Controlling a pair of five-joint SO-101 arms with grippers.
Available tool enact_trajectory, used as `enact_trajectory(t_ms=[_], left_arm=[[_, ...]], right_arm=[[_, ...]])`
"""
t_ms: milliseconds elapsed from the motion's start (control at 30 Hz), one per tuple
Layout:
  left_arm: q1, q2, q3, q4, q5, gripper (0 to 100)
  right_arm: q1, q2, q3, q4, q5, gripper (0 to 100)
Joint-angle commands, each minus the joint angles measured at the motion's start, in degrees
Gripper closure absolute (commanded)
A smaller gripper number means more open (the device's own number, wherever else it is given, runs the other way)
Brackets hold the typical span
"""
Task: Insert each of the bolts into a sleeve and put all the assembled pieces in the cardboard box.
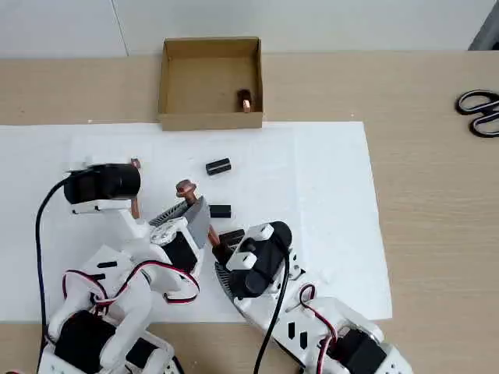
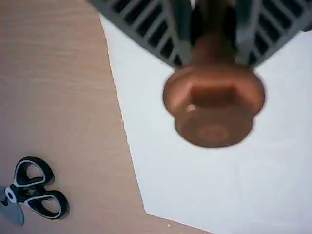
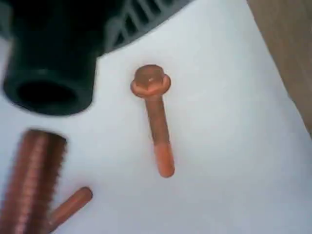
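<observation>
— Bolts on the left side of the table, where do they lie?
— Two loose bolts lie on the white paper sheet [image 1: 343, 195] toward its left edge, partly hidden under the left arm. The third, the held bolt [image 1: 185, 188], is in the left gripper [image 1: 192, 209]. Its jaws are closed on the shank, the hexagonal head sticks out past the fingers, and the threaded end points toward the right arm.
— And the cardboard box [image 1: 210, 121]?
— It sits on the bare table [image 1: 405, 86] at the paper's far edge, left of the middle. One assembled piece [image 1: 245, 100] lies inside, against the right wall near the front right corner.
— Sleeves?
— Three black ones. The far sleeve [image 1: 218, 166] lies alone on the paper between the box and the grippers. The near sleeve [image 1: 221, 211] lies just right of the left gripper. The held sleeve [image 1: 231, 236] is clamped in the right gripper [image 1: 226, 246], whose jaws are closed around it. Its open bore faces the threaded end of the held bolt. The two are close, but they do not touch.
— Anything farther right?
— Scissors [image 1: 479, 113] with black handles, on bare wood near the table's right edge, well apart from everything else.
</observation>
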Motion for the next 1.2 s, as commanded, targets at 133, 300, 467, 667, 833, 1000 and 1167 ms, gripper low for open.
enact_trajectory(t_ms=[133, 300, 467, 667, 833, 1000, 1167], left_arm=[[0.18, -0.88, 1.63, -1.14, -0.18, 99], [1.93, -0.97, 3.47, -1.14, -0.18, 99], [2.55, -0.97, 3.56, -1.23, -0.18, 99], [2.55, -0.97, 5.67, -1.14, -0.26, 99], [2.73, -0.97, 5.58, 0.97, -0.35, 99], [6.07, -1.05, 5.41, 4.31, -3.34, 99], [8.44, -1.05, 2.33, 7.65, -4.57, 99]], right_arm=[[-0.13, -0.48, -0.7, -1.8, 0.53, 99.5], [-0.13, -0.57, -0.88, -1.8, 0.44, 99.6], [-0.13, -0.4, -0.88, -1.8, 0.18, 99.6], [0.13, -0.31, -0.79, -1.36, -0.88, 99.6], [0.13, -0.31, -0.35, -1.27, -2.99, 99.6], [0.13, -0.31, -0.35, -1.27, -2.99, 99.6], [0.13, -0.31, -0.26, -1.27, -2.99, 99.6]])
